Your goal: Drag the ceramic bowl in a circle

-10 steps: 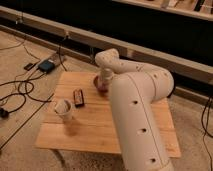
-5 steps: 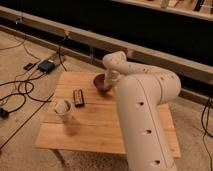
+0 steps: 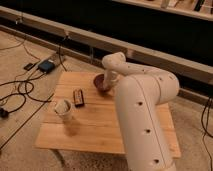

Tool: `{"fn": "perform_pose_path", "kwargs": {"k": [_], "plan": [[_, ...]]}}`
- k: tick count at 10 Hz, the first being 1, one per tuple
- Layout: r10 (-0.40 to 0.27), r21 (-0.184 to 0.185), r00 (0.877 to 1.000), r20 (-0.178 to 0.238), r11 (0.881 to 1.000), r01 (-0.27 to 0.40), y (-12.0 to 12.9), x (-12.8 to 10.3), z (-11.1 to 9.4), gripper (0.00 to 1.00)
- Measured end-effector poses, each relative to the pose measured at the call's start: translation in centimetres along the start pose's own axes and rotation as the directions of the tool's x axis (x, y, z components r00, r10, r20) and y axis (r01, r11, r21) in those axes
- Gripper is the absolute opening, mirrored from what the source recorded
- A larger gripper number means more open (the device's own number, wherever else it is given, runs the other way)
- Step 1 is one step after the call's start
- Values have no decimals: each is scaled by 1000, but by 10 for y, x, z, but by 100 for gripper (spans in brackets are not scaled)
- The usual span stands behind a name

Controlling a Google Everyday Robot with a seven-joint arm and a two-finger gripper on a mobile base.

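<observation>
The ceramic bowl (image 3: 100, 82), small, round and dark maroon, sits on the wooden table (image 3: 95, 127) near its far edge. My gripper (image 3: 108, 81) comes down from the white arm (image 3: 142, 115) at the bowl's right rim and hides that side of it. The arm's wrist is above the gripper's tips.
A white cup (image 3: 63, 108) stands at the table's front left. A small black rectangular device (image 3: 78, 97) lies between the cup and the bowl. Cables and a small box (image 3: 46, 65) lie on the floor to the left. A dark wall with a rail runs behind.
The gripper has moved a little to the right along the table's far part. The cup and the black device have not moved.
</observation>
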Motion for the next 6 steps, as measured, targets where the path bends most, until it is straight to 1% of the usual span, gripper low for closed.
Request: {"fn": "perform_pose_path", "kwargs": {"k": [4, 5, 6], "plan": [[1, 0, 1000, 0, 1000, -1, 0, 0, 0, 65], [1, 0, 1000, 0, 1000, -1, -1, 0, 0, 62], [1, 0, 1000, 0, 1000, -1, -1, -1, 0, 54]]}}
